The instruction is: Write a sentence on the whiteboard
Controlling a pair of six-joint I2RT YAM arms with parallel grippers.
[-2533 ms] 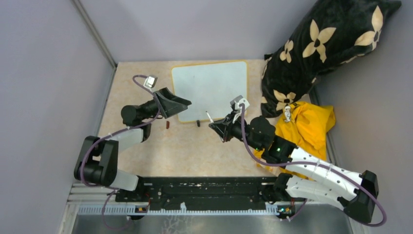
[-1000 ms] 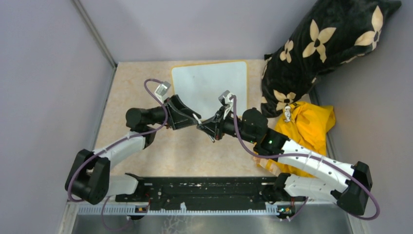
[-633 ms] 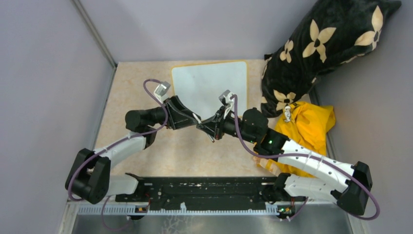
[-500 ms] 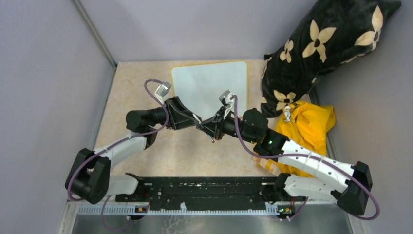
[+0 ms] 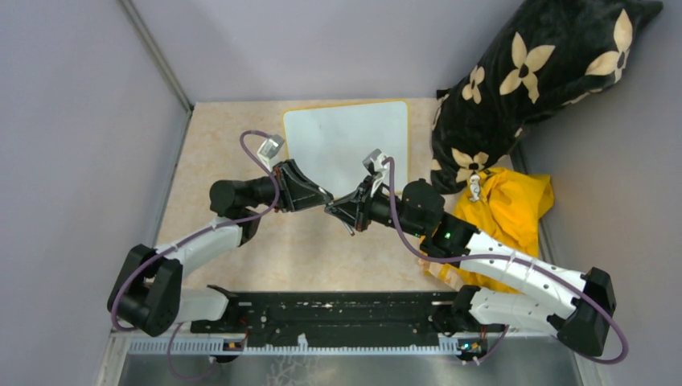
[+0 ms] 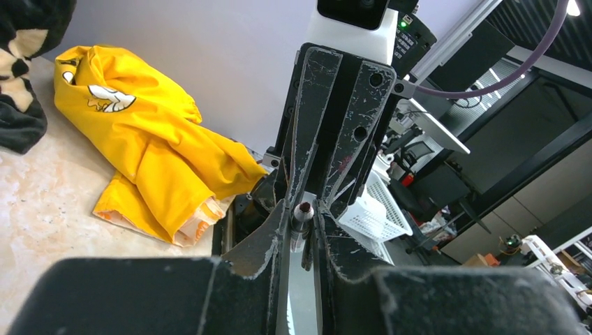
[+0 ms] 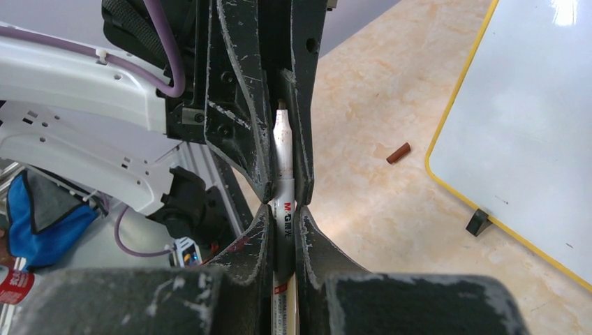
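A thin white plastic marker pen point(image 7: 282, 157) is clamped by the right gripper point(image 7: 281, 213) at lower centre of the right wrist view. The left gripper point(image 6: 300, 209) is closed on the same pen's tip end, nose to nose. The glossy white, yellow-framed whiteboard point(image 5: 346, 137) is seen at upper centre of the top view, just beyond both grippers. A small reddish-brown cap point(image 7: 398, 152) is seen on the beige table point(image 7: 363, 188) near its edge.

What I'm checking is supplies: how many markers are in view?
1. The marker is held above the table near the whiteboard: right hand shut on it, left hand around its other end. Others may hide under the yellow cloth.
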